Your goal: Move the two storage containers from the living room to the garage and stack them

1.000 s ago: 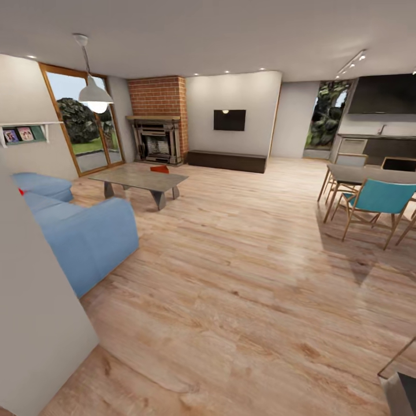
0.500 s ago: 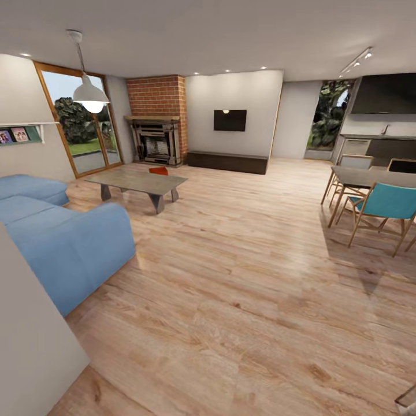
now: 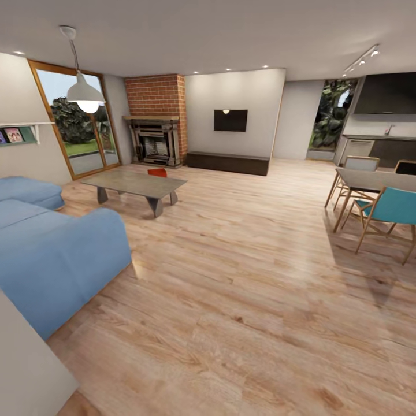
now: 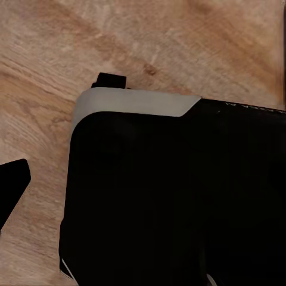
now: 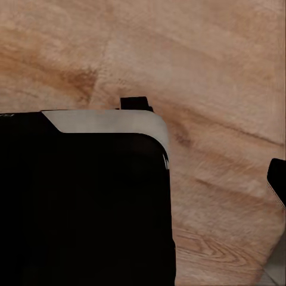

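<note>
The approach is judged to be the step in hand: nothing is carried. One orange-red bin [image 3: 157, 171] is seen at eleven o'clock, far off, just behind the coffee table [image 3: 136, 183]; its contents cannot be made out, and the second bin cannot be picked out. Driving up to the table is called for next. Jaw state cannot be told.

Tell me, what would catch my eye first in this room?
Probably the blue sofa at near left on the light wood-plank floor, then the brick fireplace at the far wall. A small orange-red thing, perhaps a storage container, shows just past the grey coffee table; a teal chair stands at right.
</note>
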Tool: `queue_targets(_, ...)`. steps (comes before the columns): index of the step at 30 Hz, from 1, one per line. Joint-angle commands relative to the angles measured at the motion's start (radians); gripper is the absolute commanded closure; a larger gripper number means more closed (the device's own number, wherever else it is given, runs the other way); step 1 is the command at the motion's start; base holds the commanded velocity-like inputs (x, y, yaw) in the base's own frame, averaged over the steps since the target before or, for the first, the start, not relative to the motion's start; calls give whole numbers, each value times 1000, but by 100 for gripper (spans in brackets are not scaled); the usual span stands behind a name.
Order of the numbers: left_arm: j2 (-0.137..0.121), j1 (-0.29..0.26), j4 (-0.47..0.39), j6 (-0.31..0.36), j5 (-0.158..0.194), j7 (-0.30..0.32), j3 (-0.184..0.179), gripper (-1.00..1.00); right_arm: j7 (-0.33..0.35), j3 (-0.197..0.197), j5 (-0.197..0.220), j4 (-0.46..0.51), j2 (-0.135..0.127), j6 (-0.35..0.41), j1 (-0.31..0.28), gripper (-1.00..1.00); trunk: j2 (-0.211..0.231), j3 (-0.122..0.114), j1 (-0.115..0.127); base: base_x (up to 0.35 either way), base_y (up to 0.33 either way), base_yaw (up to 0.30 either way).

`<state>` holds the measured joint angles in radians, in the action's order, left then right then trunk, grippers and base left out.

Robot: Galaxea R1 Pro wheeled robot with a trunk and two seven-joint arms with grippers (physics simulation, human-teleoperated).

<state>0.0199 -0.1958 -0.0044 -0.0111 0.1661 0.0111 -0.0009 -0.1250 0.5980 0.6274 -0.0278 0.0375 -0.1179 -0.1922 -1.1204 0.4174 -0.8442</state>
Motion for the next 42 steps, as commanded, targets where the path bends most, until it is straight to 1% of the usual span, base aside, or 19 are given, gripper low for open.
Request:
queue_targets(1,0,-1,0,-1,8,1,-1,-100,-1,8,8,-3,1,-5,-1,-100,-1,1,-1,323,0,0)
queue_targets(42,2,-1,0,-1,7,1,-1,-100,-1,8,8,-3,1,-5,-1,-100,-1,1,-1,323,0,0)
